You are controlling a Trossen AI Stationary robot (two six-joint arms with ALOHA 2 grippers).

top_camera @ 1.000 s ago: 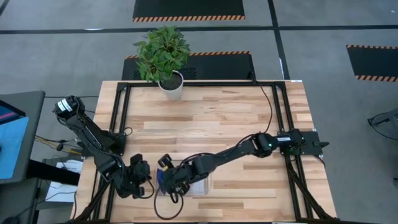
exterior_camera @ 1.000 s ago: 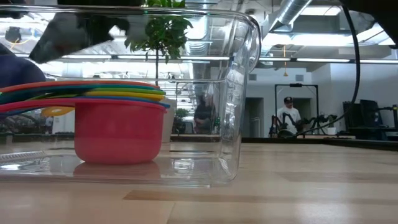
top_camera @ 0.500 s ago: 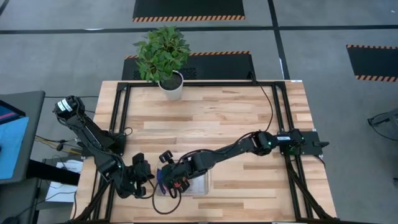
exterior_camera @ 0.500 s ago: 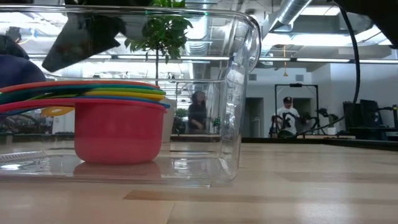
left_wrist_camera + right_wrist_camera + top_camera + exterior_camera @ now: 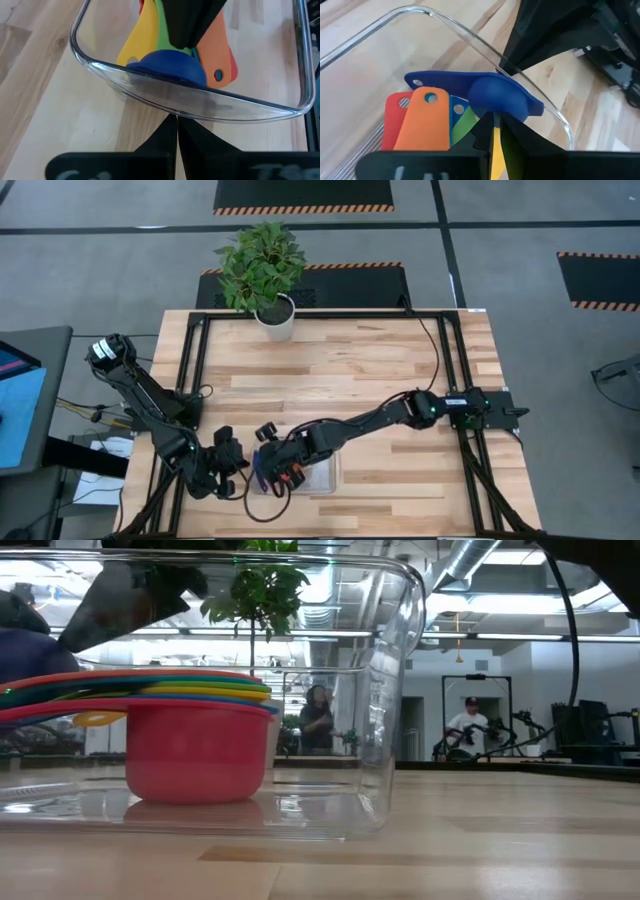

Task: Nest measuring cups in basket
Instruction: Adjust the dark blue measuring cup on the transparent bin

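The right hand (image 5: 283, 477), nearly clenched and grasping nothing, hangs over the nested measuring cups (image 5: 190, 730) in the basket (image 5: 385, 690); at 9 o'clock, the left hand (image 5: 232, 467) is clenched.

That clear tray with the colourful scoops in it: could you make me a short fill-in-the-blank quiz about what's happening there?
1. The stacked measuring cups sit inside the clear ____.
2. The biggest cup at the bottom of the stack is ____.
3. The left gripper, jaws shut, presses on the basket's ____.
4. The white pot at the table's far edge holds a ____.

Missing words: basket; red; rim; plant
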